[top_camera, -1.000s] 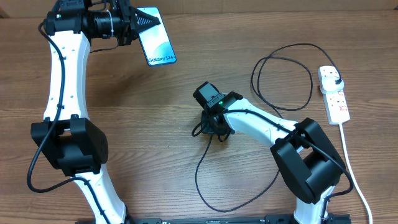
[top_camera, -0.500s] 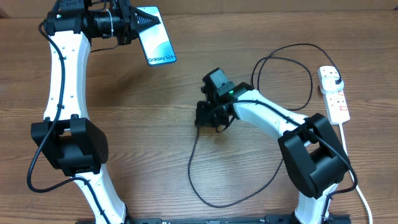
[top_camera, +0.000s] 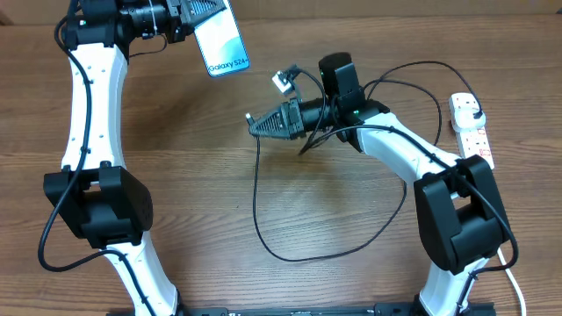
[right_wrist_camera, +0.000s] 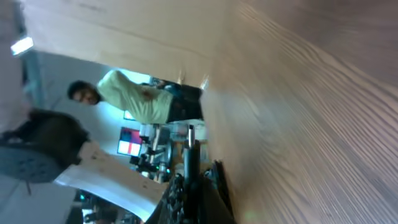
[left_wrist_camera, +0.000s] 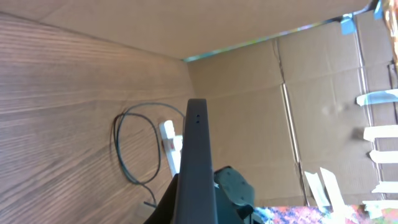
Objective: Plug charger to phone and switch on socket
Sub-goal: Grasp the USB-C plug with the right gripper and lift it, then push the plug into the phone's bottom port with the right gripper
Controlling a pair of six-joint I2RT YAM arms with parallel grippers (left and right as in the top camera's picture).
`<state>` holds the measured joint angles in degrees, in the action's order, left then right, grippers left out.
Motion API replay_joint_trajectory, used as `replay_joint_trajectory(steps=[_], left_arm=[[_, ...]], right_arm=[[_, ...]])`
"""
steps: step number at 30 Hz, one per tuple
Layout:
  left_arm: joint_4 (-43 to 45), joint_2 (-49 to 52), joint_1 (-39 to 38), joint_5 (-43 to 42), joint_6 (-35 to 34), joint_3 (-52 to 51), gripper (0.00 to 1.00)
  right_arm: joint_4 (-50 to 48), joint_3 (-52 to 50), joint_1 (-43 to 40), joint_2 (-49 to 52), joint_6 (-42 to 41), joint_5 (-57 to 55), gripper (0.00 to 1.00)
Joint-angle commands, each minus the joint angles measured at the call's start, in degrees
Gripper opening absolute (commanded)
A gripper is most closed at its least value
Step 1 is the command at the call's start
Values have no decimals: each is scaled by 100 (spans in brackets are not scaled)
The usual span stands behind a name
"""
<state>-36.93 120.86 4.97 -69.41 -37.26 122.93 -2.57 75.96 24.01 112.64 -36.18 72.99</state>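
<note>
My left gripper (top_camera: 198, 12) is shut on the top end of the phone (top_camera: 221, 39) and holds it up at the back left, its cyan screen facing the overhead camera. The left wrist view shows the phone (left_wrist_camera: 196, 155) edge-on between the jaws. My right gripper (top_camera: 253, 122) points left near the table's middle, below and right of the phone, shut on the charger's connector end. The black charger cable (top_camera: 263, 237) hangs from it, loops over the table and ends at a plug in the white socket (top_camera: 474, 140) at the right edge. In the blurred right wrist view the connector (right_wrist_camera: 191, 152) sticks out past the fingers.
A cardboard wall (left_wrist_camera: 249, 81) stands behind the table. The socket's thick white cord (top_camera: 496, 237) trails toward the front right. The cable's upper loop (top_camera: 399, 96) lies just left of the socket. A person (right_wrist_camera: 134, 99) stands beyond the table in the right wrist view.
My right gripper rose from the table's middle and swung up and left with the cable end, now pointing left toward the phone. The left gripper shifted the phone slightly toward the back.
</note>
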Motion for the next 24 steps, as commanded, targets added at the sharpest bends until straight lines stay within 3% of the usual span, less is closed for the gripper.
replay_joint_trajectory(steps=[1, 7, 9, 13, 24], left_arm=[[446, -162, -11, -422, -501, 129, 4], [704, -162, -11, -520, -708, 131, 4], [710, -162, -13, -546, -791, 131, 4], [765, -162, -26, -734, -822, 129, 4], [1023, -162, -256, -706, -1126, 131, 4]], right_arm=[[-1062, 94, -15, -219, -1508, 431, 4], [-4507, 94, -15, -219, -4315, 291, 4], [-4909, 94, -15, -219, -4677, 114, 4], [-4957, 94, -13, -219, -5093, -396, 4], [-4966, 94, -13, -219, -5036, -745, 4]])
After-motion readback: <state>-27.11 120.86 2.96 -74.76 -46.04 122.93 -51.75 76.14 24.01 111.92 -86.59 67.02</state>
